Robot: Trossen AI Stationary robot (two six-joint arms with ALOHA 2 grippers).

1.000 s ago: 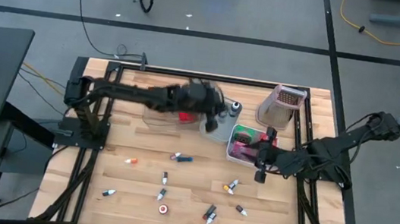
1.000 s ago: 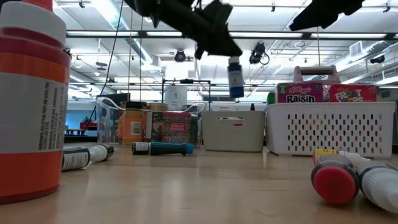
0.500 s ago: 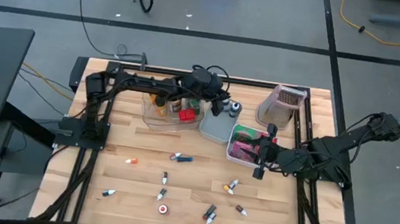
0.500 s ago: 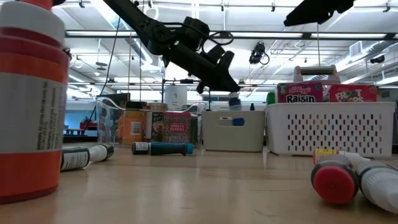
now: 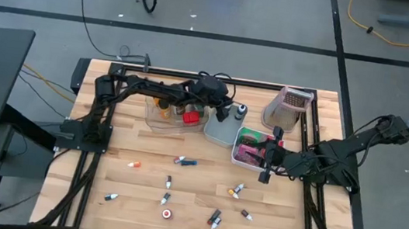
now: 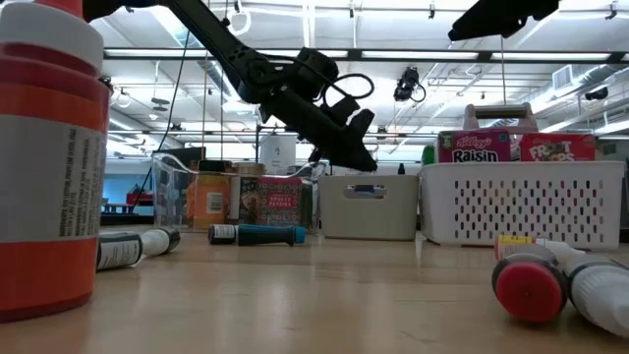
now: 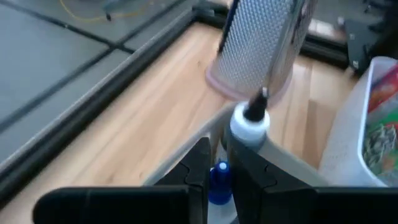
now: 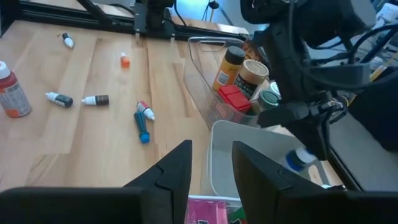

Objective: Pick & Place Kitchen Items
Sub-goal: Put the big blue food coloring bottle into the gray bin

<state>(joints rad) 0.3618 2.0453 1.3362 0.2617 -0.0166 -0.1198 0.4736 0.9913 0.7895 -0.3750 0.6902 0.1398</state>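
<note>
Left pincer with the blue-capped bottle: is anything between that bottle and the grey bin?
Nothing visible does. The left pincer holds the tiny blue-capped bottle at the grey plastic bin's open top. A white dark-tipped bottle stands by the bin's edge, beside the path. The right pincer waits open near the white perforated basket.

Left gripper (image 7: 219,180): two dark fingers (image 7: 196,168), nearly closed, pinching a small blue-capped bottle (image 7: 219,182) between them.

Just ahead of the fingertips: a white round-topped bottle with a thin dark nozzle (image 7: 250,124), upright, close against the curved pale rim of a grey bin (image 7: 283,163).

Farther ahead: a tall metal perforated grater with a pink base rim (image 7: 261,46), standing on the light wooden tabletop (image 7: 143,118).

Off to one side: a white perforated bin wall (image 7: 354,143) with red and green packaging (image 7: 382,118) inside.

Beyond the table edge: a dark metal frame rail (image 7: 93,93) and grey floor (image 7: 50,50).
</note>
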